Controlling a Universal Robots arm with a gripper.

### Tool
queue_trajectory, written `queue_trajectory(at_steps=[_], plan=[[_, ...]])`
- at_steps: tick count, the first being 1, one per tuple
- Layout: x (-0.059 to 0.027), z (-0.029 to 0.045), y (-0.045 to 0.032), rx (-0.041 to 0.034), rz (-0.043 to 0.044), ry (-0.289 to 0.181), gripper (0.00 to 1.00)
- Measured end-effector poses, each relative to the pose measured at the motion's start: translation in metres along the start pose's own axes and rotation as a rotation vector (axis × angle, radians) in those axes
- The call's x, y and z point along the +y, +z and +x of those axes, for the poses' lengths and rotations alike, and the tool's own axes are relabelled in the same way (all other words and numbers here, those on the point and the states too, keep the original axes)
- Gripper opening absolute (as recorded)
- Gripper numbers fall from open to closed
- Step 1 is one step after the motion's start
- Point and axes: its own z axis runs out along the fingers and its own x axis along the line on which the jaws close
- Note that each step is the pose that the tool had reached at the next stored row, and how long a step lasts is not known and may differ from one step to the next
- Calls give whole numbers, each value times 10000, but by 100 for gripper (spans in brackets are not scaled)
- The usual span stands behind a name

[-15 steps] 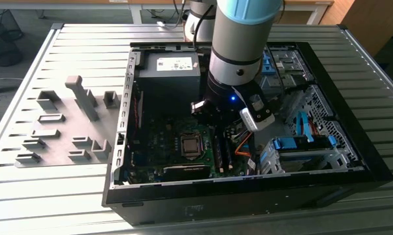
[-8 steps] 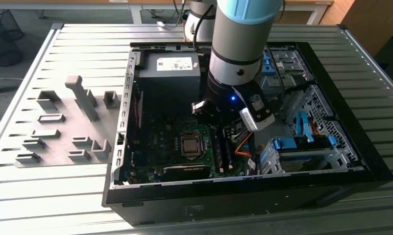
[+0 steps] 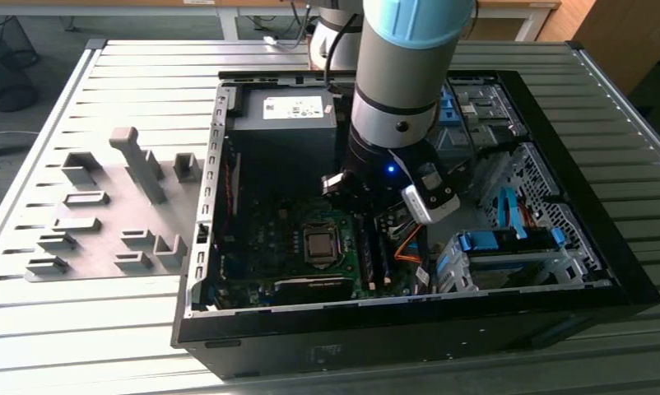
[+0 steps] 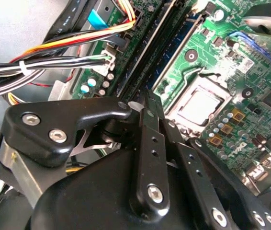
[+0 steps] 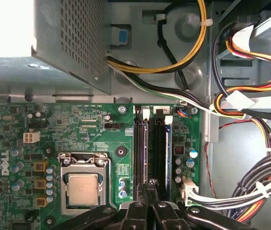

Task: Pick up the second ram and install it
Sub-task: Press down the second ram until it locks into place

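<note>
Arm [image 3: 402, 82] is standing nearly vertical inside the open computer case [image 3: 593, 271], gripper [image 5: 148, 188] hanging just above the memory slots [image 5: 152, 148] on the motherboard [image 5: 78, 139], fingers pressed together with nothing visibly between them. The second ram [image 5: 160, 153] is sitting in a slot, one of two sticks, long axis running along the slots beside the processor socket [image 5: 84, 184].

arm reaches straight down, wrist vertical; pincer [image 5: 148, 189] fingers [image 4: 151, 108] pressed together at the tips
</note>
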Motion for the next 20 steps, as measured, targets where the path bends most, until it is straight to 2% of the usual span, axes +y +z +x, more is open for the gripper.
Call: queue_trajectory(at_steps=[11,14,17,20], plan=[[2,-1,97,7,19,-1,11],[2,-1,87,7,19,0,11],[5,-1,43,-8,-32,1,11],[0,0,-12,0,-5,0,11]])
